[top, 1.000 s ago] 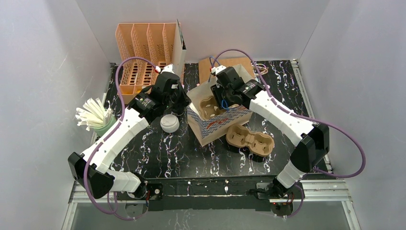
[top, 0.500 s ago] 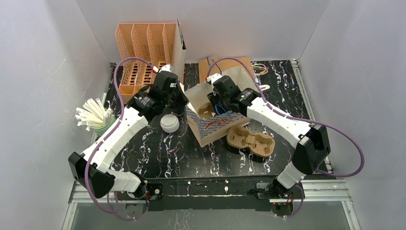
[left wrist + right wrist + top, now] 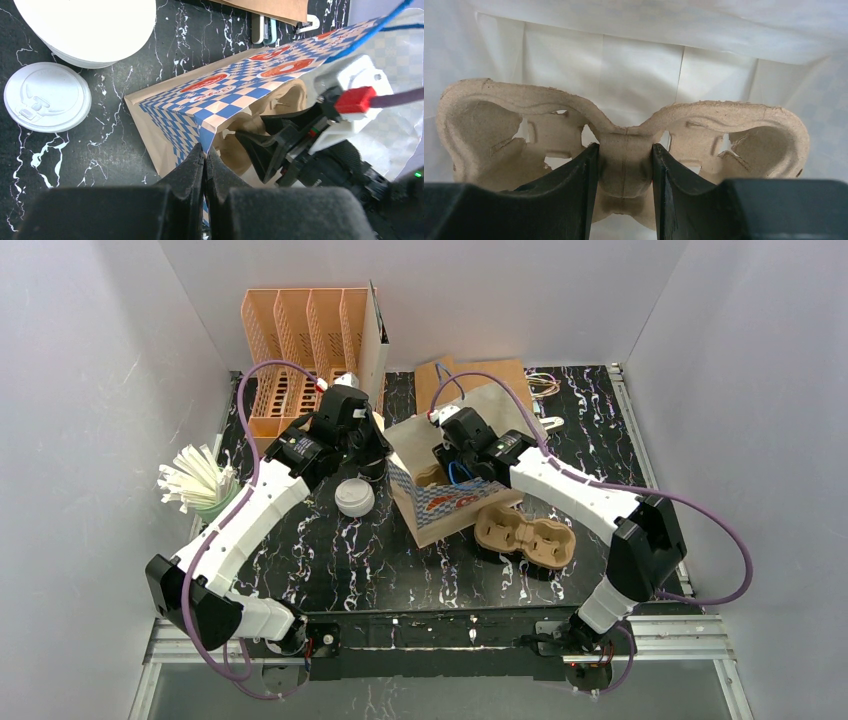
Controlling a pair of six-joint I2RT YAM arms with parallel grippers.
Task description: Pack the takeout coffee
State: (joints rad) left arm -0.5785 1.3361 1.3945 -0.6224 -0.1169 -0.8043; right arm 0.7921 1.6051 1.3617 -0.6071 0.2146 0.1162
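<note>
In the right wrist view, the right gripper's [image 3: 625,200] black fingers [image 3: 569,200] hide the lower middle of the brown moulded-pulp two-cup tray [image 3: 624,142]. From above, you lose those fingertips and most of the tray behind the wrist, inside the blue-and-white checked paper bag [image 3: 440,510]. The left wrist view's top edge cuts off a large round white object [image 3: 85,25]; you cannot tell what it is.

Marbled black table [image 3: 380,560]: bag [image 3: 445,510], cup [image 3: 353,498], tray [image 3: 525,537]

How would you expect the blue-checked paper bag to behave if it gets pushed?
Probably floppy: the bag bends at the rim where the left fingers pinch it. Being thin paper, likely light, so unheld it might slide or tip.
</note>
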